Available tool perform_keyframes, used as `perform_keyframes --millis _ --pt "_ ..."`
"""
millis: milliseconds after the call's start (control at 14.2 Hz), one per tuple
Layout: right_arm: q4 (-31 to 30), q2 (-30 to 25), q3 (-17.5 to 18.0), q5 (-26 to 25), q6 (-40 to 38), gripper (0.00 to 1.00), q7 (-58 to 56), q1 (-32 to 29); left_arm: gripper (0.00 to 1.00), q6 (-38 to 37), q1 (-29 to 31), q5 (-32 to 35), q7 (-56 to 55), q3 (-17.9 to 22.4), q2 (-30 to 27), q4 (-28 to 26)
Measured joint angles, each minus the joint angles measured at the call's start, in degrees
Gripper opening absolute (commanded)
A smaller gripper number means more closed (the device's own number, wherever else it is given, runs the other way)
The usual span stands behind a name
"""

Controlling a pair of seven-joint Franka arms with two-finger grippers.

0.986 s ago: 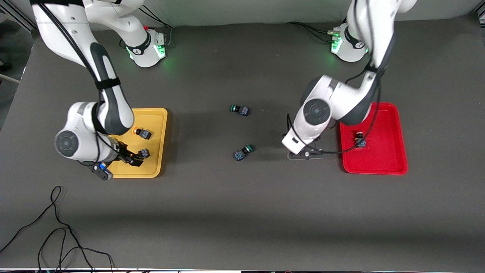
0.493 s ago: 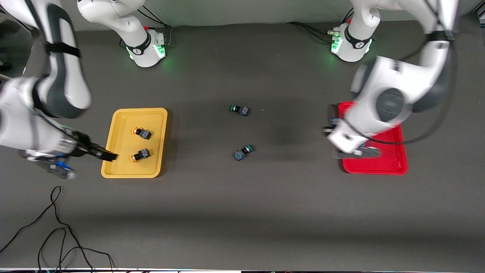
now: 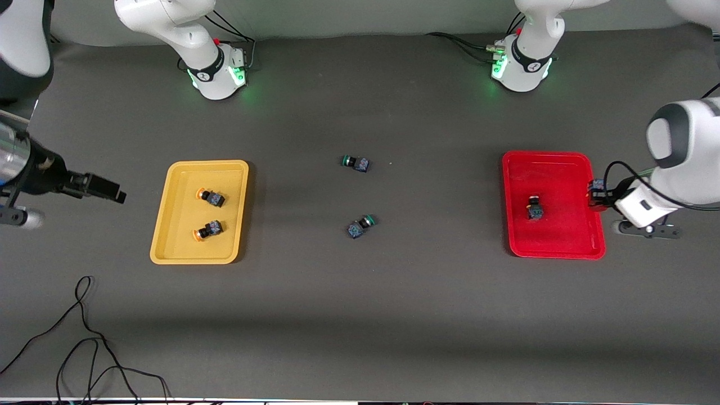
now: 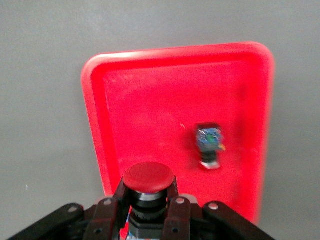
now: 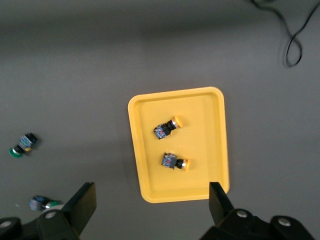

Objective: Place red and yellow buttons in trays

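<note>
The yellow tray point(image 3: 180, 242) holds two yellow buttons point(image 3: 208, 197) point(image 3: 207, 230); the tray point(image 5: 210, 150) and both buttons point(image 5: 166, 128) point(image 5: 174, 162) also show in the right wrist view. My right gripper point(image 3: 115, 194) point(image 5: 152, 205) is open and empty, up in the air beside the yellow tray toward the right arm's end. The red tray point(image 3: 562, 236) point(image 4: 145, 115) holds one button lying on its side point(image 3: 535, 207) point(image 4: 209, 142). My left gripper point(image 3: 595, 194) point(image 4: 149, 200) is shut on a red button point(image 3: 596, 185) point(image 4: 149, 177) over the red tray's rim at the left arm's end.
Two green-capped switches point(image 3: 356, 163) point(image 3: 360, 225) lie on the dark mat between the trays; they also show in the right wrist view point(image 5: 22, 144) point(image 5: 42, 203). A black cable point(image 3: 84, 337) loops near the front edge at the right arm's end.
My right gripper has left the yellow tray, where the second yellow button now lies, and swung outward. My left gripper has carried the red button from the table across the red tray to its outer rim.
</note>
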Motion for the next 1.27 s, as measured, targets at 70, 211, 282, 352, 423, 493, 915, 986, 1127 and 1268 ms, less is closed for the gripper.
perform_keyframes --millis 70,211,282,352,423,493,915,986,1127,1268 --pt "-0.1 -1.1 2.9 -0.9 -0.2 1.00 -0.2 -1.4 0.25 7.0 0.1 0.8 0.0 0.0 1.1 -4.6" --pt "-1.1 -2.9 5.1 -1.5 -0.1 1.00 -0.3 -2.2 0.99 17.5 0.3 1.8 0.0 -0.1 4.1 -10.8" --pt "-1.9 -3.6 5.2 -1.5 0.3 1.00 -0.4 -2.2 1.00 19.4 0.4 2.3 0.2 -0.1 5.4 -11.7" --pt "-2.6 -4.1 5.2 -1.5 0.8 1.00 -0.7 -2.4 1.00 19.8 0.5 2.7 0.5 -0.2 6.1 -11.6" --pt "-3.1 -4.3 5.2 -1.5 1.1 1.00 -1.0 -2.5 1.00 19.1 0.6 2.9 0.6 -0.2 6.0 -10.8" --pt "-3.3 -4.3 5.2 -1.5 1.4 1.00 -1.0 -2.6 1.00 16.1 0.6 3.1 0.8 -0.3 5.5 -9.1" --pt "-6.7 -4.7 5.4 -1.5 3.8 1.00 -1.2 -2.7 1.00 -16.9 0.7 3.1 1.6 -0.8 -3.6 11.3" --pt "-7.5 -5.3 5.5 -1.5 4.1 1.00 -1.2 -2.7 1.00 -20.9 0.7 3.1 1.7 -1.1 -5.4 13.9" --pt "-9.6 -7.1 5.5 -1.6 4.7 1.00 -1.2 -2.7 1.00 -28.6 0.7 2.8 1.7 -1.9 -8.0 18.5" --pt "-11.0 -8.9 5.5 -1.6 5.3 1.00 -1.2 -2.9 1.00 -34.2 0.7 1.5 1.7 -3.2 -8.9 23.0"
